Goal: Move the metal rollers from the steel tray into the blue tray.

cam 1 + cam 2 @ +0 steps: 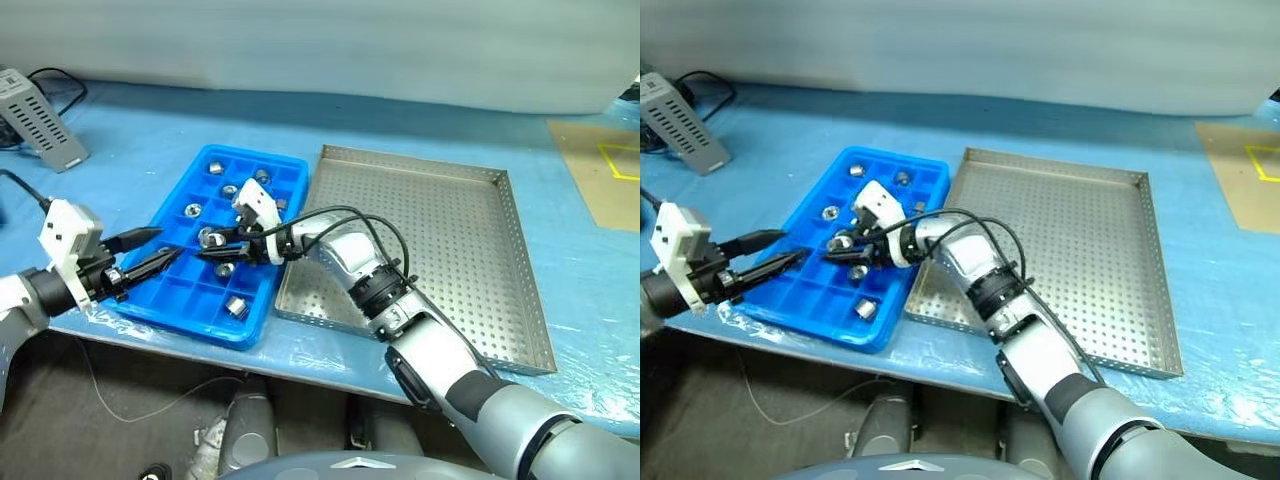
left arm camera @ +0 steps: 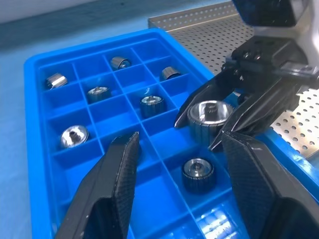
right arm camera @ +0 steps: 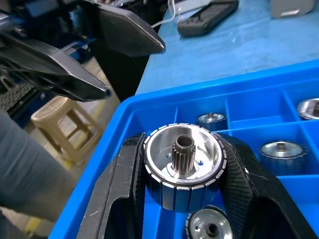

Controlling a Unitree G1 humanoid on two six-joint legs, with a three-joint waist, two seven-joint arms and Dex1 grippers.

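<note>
You're near the end, going by what's visible. The steel tray (image 1: pixel 440 240) looks bare: perforated floor, no rollers on it as far as the head views show, though the right arm covers part of its near-left corner, so can't rule out one hidden there.

Right gripper (image 3: pixel 182 199) has its fingers clamped on one roller (image 3: pixel 183 164), held over the blue tray (image 1: pixel 190 300), above the middle compartments and not yet set down. Wrist view shows the roller's hollow face w/ a toothed hub pointing at the camera, fingers pressing both sides of the rim.

Left gripper (image 1: pixel 150 253) sits at the blue tray's left edge, fingers apart, nothing between them; it's just pointing in toward the held roller.

Already in the blue tray: roughly nine rollers (image 2: pixel 152 104), one per compartment, spread over the far and middle rows plus one near the front edge. Plenty of free cells remain, incl. several right below the held one.

Left to do, as I judge it: lower this roller into a free cell, open the fingers, pull clear. After that, check the covered corner of the steel tray on the tabletop (image 1: pixel 560 180); if nothing's there, job's done.
</note>
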